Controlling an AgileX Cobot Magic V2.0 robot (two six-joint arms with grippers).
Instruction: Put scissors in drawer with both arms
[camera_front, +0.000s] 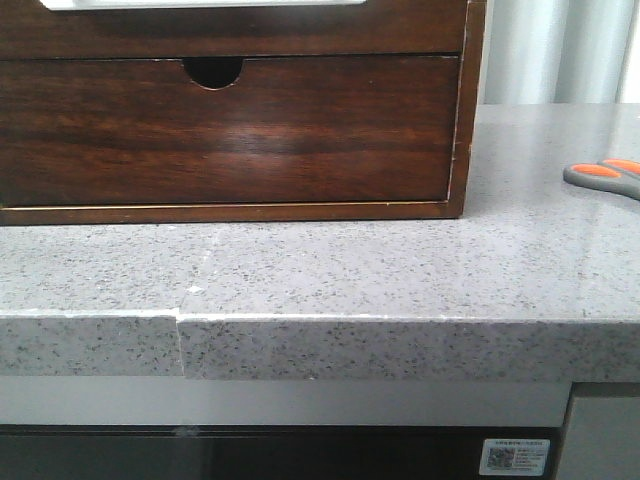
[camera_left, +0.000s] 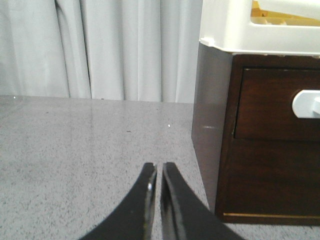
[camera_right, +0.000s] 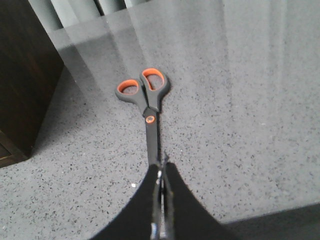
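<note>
On my left wrist feed the left claw (camera_left: 159, 172) sits with its 2 fingers pressed together, nothing between them, low over the grey speckled worktop (camera_left: 90, 150), with a broad bare stretch running out to the white curtain (camera_left: 100, 50). Just beside it stands the side wall of the dark wooden chest (camera_left: 210, 125), a white tray (camera_left: 225, 30) overhanging its top edge and a white handle (camera_left: 306, 104) showing on a drawer front. From the front I see the chest (camera_front: 230, 130) set back from the worktop's front edge (camera_front: 380, 320), leaving a clear strip along it; the lower front carries a half-round finger notch (camera_front: 213, 70). I can make out the wide shallow drawer there. Further right the scissors (camera_front: 606, 176) lie flat, well apart from the chest. On the right wrist feed the right claw (camera_right: 161, 167) is shut and empty near the scissors' blade tip, handle loops (camera_right: 142, 87) pointing away.
</note>
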